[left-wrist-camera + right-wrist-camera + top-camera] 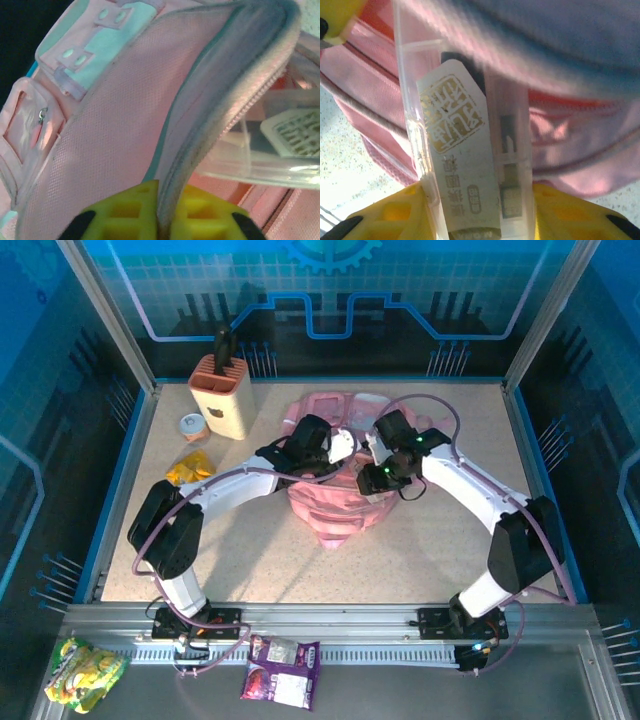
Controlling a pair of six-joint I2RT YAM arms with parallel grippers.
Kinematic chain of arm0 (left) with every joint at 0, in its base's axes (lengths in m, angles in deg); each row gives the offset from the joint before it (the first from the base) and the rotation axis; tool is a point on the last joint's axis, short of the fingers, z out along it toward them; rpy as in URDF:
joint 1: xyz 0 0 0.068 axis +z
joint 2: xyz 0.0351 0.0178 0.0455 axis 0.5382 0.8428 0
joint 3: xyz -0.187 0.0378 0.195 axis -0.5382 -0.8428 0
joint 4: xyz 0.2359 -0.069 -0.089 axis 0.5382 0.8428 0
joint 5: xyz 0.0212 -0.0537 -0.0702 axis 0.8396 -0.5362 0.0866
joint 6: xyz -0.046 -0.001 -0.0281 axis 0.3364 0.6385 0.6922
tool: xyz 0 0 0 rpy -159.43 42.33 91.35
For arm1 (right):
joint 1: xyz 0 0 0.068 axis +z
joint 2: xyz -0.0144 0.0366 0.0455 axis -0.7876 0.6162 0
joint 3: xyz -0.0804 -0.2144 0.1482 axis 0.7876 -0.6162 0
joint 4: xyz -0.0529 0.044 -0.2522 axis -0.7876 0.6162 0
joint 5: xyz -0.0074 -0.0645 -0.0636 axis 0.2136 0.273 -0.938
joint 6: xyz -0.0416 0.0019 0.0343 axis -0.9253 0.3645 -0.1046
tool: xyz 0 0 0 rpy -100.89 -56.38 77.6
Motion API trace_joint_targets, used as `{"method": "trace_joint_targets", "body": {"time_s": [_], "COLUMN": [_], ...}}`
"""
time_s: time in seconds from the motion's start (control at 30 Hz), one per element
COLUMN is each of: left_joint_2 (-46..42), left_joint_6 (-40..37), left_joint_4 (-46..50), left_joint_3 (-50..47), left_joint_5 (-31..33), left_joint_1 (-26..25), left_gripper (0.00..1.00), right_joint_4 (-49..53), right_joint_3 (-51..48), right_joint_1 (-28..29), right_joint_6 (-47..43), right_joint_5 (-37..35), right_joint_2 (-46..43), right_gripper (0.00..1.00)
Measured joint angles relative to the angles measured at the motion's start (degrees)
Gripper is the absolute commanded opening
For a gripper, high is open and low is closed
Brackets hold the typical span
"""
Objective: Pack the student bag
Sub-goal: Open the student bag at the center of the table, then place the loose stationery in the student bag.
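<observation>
The pink student bag [335,512] lies in the middle of the table between both arms. My left gripper [338,446] is at its top; in the left wrist view its yellow fingers [125,210] are shut on the grey-lined zipper edge [210,115] of the bag's mouth, holding it up. My right gripper [378,476] comes in from the right. It is opening around a clear plastic box [460,150] with a white and gold printed label. The box's far end sits under the raised flap, inside the bag's mouth [580,155]. The same clear box [282,137] shows in the opening in the left wrist view.
A beige holder [222,392] with a black handle stands at the back left. In front of it are a small blue-lidded jar [192,426] and a yellow packet [188,468]. Two snack packs [85,672] [281,672] lie on the near rail below the arm bases.
</observation>
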Motion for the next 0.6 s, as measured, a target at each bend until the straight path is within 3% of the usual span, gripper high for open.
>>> {"method": "trace_joint_targets", "body": {"time_s": [0.17,0.27,0.37,0.47,0.6], "left_joint_2": [-2.5,-3.0,-3.0,-3.0,-3.1], "left_joint_6": [-0.1,0.7,1.6,2.4,3.1], "left_joint_4": [-3.6,-3.9,-4.0,-4.0,-4.0], "left_joint_3": [-2.6,-2.7,-2.7,-2.7,-2.7], "left_joint_5": [-0.4,-1.0,-1.2,-1.2,-1.3], "left_joint_1": [0.3,0.3,0.3,0.3,0.3], "left_gripper": [0.00,0.00,0.00,0.00,0.00], "right_joint_4": [-2.9,-5.3,-7.7,-9.6,-7.9], "right_joint_3": [1.6,1.6,1.4,-1.6,-6.6], "right_joint_1": [0.3,0.3,0.4,0.4,-1.8], "right_joint_6": [-2.1,-2.2,-1.2,-0.1,2.9], "right_joint_5": [-0.4,-1.5,-1.7,-2.1,-1.4], "right_joint_2": [3.1,3.9,3.3,-0.3,-8.8], "right_gripper": [0.57,0.74,0.79,0.93,0.92]}}
